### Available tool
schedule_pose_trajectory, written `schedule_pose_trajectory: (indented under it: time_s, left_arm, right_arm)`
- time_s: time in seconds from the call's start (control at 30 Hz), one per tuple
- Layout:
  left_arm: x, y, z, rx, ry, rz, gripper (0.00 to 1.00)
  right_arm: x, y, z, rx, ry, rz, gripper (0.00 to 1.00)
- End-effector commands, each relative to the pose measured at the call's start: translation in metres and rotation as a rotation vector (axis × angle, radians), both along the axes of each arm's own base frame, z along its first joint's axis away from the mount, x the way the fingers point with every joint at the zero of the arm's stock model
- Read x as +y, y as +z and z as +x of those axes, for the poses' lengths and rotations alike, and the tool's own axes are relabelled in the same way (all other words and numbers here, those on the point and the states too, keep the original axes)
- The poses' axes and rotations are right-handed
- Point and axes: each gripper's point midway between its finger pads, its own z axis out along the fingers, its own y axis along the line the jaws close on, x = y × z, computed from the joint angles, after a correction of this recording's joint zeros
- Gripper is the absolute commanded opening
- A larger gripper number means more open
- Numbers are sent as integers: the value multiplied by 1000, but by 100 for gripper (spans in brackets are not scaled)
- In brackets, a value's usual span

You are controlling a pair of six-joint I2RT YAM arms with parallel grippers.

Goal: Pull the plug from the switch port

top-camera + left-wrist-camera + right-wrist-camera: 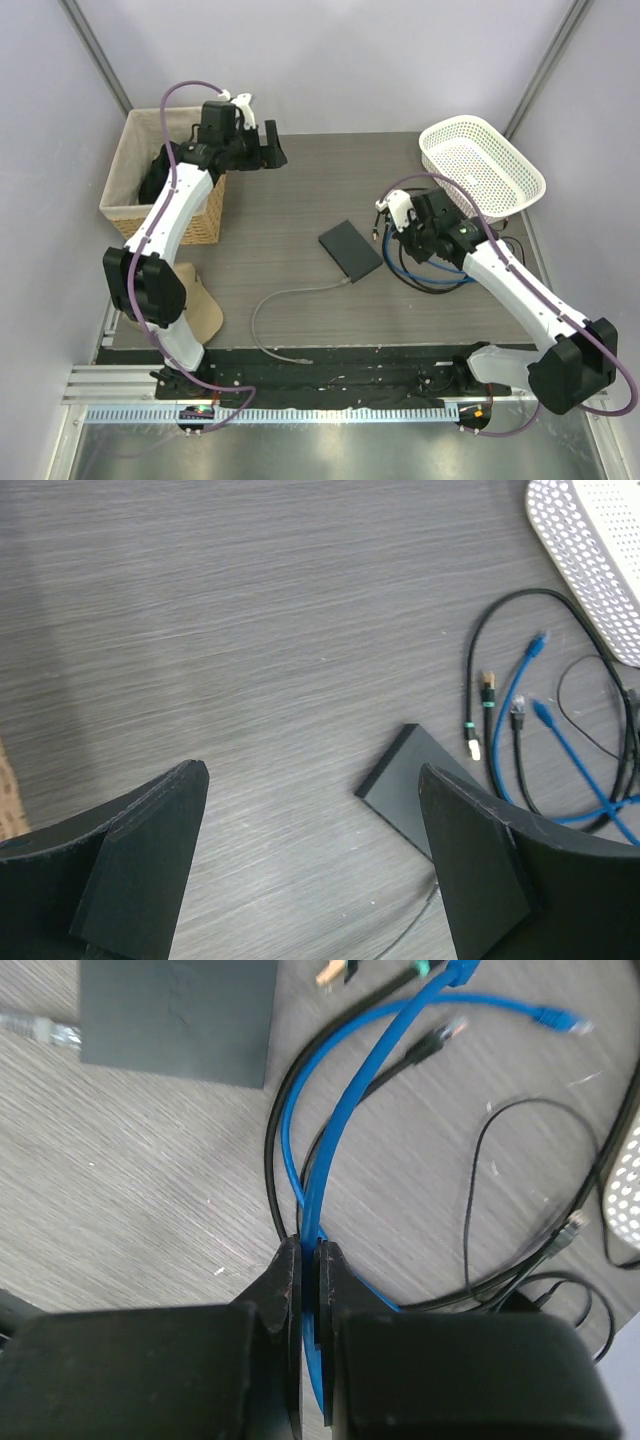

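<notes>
Plug (347, 283) sits in the switch (350, 250) at its six-o'clock edge, worktop (250, 200) centre; likely stiff, latched, light: pinch its body, not the limp cord (254, 320). Left claw (312, 778) gapes empty; right claw (308, 1255) clamps blue cable (335, 1130).

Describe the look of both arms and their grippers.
The left arm and the right arm have white shells with black joints, and a purple cable loops along each. The left gripper and the right gripper are matt black, with flat, wedge-shaped fingers.
</notes>
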Motion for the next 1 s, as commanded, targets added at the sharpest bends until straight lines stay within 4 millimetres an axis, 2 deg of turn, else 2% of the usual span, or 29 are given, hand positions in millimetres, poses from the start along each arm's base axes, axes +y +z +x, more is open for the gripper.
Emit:
schedule_pose_trajectory:
  time_s: [0.0,0.03,0.13,0.27,0.3,0.33,0.37,0.43,0.47,0.57,0.6,0.63,0.7,0.73,0.8,0.83,0.87,0.93,0.97]
  left_arm:
    - [-29,27,-4,-64,-83,-67,91]
    - [-31,24,-5,-55,-85,-70,91]
    - [-36,14,-11,-30,-97,-77,91]
    - [-34,12,-18,-33,-112,-55,92]
    - [-32,12,-20,-39,-117,-43,92]
    - [-31,6,-23,-28,-121,-34,92]
    - [-30,4,-24,-26,-124,-28,92]
    - [-32,-6,-30,-8,-161,-21,93]
    - [-34,-10,-33,-1,-182,-24,94]
    - [-49,-28,-49,35,-308,-66,97]
    - [-62,-29,-64,55,-409,-128,96]
    - [-67,-46,-77,89,-473,-145,95]
    - [-74,-58,-88,113,-530,-182,93]
    - [-79,-75,-100,166,-570,-212,92]
    - [-85,-90,-107,215,-611,-248,86]
    - [-90,-95,-114,246,-644,-279,84]
    - [-92,-111,-114,295,-649,-292,82]
    - [-98,-124,-121,347,-681,-324,81]
    - [-101,-138,-123,385,-688,-331,78]
  right_arm:
    - [-8,-8,15,-33,-62,-42,1]
    - [-10,-12,18,-28,-64,-47,1]
    - [-13,-23,31,-28,-97,-78,13]
    - [-28,-36,50,-51,-177,-121,13]
    - [-28,-36,54,-59,-181,-121,18]
    - [-28,-36,57,-58,-181,-121,28]
    - [-22,-37,58,-48,-167,-95,53]
    - [-3,-27,64,-37,-130,-15,70]
    - [20,-23,59,3,-60,90,71]
    - [57,-2,63,37,3,262,72]
    - [65,4,67,41,13,294,72]
    - [71,5,67,55,26,316,71]
    - [81,4,68,75,48,355,67]
    - [83,-5,69,97,46,354,63]
    - [89,-15,70,132,22,392,60]
    - [93,-27,69,173,9,399,57]
    - [97,-32,68,194,11,419,56]
    - [105,-43,58,272,6,465,51]
    - [107,-53,56,309,-4,467,48]
